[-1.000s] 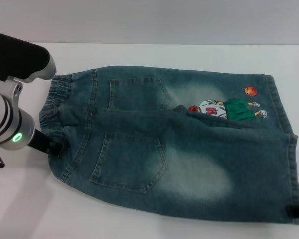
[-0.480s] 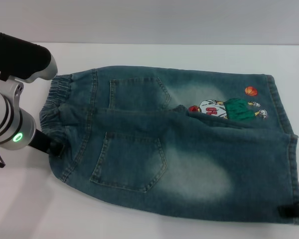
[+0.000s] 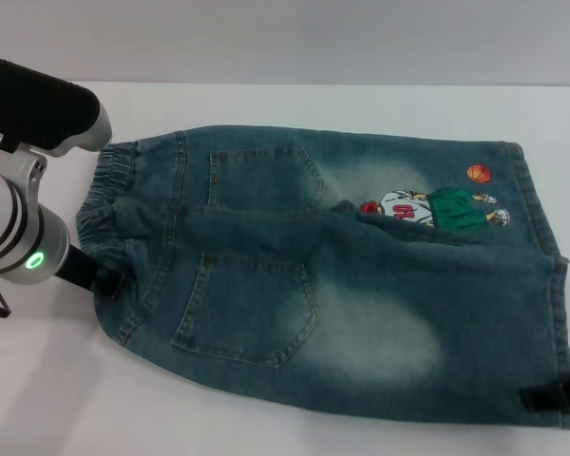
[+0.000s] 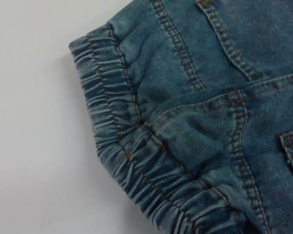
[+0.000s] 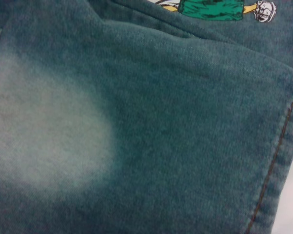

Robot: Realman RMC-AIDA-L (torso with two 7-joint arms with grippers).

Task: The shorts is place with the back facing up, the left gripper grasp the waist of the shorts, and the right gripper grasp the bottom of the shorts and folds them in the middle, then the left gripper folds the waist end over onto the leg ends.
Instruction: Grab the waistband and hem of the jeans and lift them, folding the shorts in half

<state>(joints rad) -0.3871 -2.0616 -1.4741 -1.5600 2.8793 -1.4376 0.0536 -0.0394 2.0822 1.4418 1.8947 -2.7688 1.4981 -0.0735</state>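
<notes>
My left hand sits at the near corner of the waist, its black tip touching the gathered elastic; I cannot tell whether its fingers are apart or clamped on cloth. The shorts lie flat on the white table, back pockets up, waist to my left and legs to my right, the cartoon print near the far hem. My right hand pokes in at the near corner of the bottom of the shorts; its fingers are also unreadable. My worry is that either hand catches only the top denim layer, so the lift peels that layer and the middle fold comes out skewed.
</notes>
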